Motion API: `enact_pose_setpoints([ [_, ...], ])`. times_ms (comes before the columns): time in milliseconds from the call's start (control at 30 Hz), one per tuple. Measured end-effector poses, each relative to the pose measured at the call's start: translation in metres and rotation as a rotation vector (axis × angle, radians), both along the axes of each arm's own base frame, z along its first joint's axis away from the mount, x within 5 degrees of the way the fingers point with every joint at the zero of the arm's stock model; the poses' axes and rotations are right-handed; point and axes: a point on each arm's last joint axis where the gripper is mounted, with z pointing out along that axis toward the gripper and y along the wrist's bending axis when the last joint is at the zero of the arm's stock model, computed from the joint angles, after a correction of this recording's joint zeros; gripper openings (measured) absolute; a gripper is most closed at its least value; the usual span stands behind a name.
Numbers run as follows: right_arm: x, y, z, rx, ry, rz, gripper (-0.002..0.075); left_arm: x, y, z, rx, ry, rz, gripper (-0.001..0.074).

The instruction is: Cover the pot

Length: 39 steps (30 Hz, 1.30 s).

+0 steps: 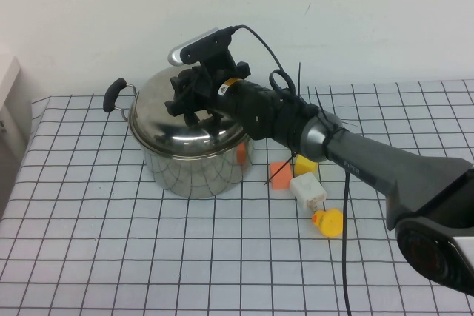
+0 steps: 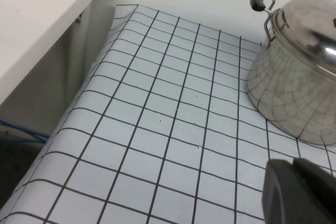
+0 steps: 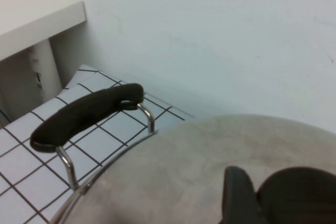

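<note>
Lid [image 1: 194,120]: seated on pot [image 1: 194,172].
Right gripper [image 1: 194,101]: over the knob, grip unclear; lift away straight.
Left gripper [image 2: 302,192]: raised, away from the pot, grip unclear.

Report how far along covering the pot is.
Done: the domed steel lid sits on the shiny steel stockpot. In hand: the right gripper is over the lid's centre, at its knob. Left: letting go and withdrawing. The left gripper hangs away from the pot, above the checked cloth.
</note>
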Motion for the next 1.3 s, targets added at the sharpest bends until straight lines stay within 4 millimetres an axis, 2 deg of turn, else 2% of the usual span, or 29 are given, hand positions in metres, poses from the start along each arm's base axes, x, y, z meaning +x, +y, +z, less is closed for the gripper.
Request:
enact_pose_setpoints([
  [267, 0.0, 0.0, 0.0, 0.026, 0.019, -0.009, 0.0344, 0.0, 0.0, 0.0, 0.0, 0.0, 0.0, -0.0003],
  [500, -0.001, 0.001, 0.001, -0.001, 0.019, 0.008, 0.0435, 0.0, 0.0, 0.0, 0.0, 0.0, 0.0, -0.0003],
  [667, -0.006, 0.0, 0.02, -0.074, 0.01, 0.065, 0.0443, 0.0, 0.0, 0.0, -0.004, 0.0, 0.001, -0.0003],
  [767, -0.014, -0.003, 0.049, -0.104, 0.032, 0.112, 0.0421, 0.0, 0.0, 0.0, -0.004, 0.0, 0.001, -0.0003],
  [1000, -0.058, -0.023, 0.177, -0.072, 0.023, 0.221, 0.0274, 0.0, 0.0, 0.0, -0.004, 0.0, 0.001, -0.0003],
  [1133, -0.086, -0.041, 0.235, -0.045, -0.043, 0.237, 0.0206, 0.0, 0.0, 0.0, -0.004, 0.0, 0.001, -0.0003],
  [1200, -0.098, -0.05, 0.252, -0.037, -0.058, 0.239, 0.0169, 0.0, 0.0, 0.0, -0.004, 0.0, 0.001, -0.0003],
  [1300, -0.115, -0.062, 0.263, -0.044, -0.051, 0.24, 0.0104, 0.0, 0.0, 0.0, -0.004, 0.0, 0.001, -0.0003],
])
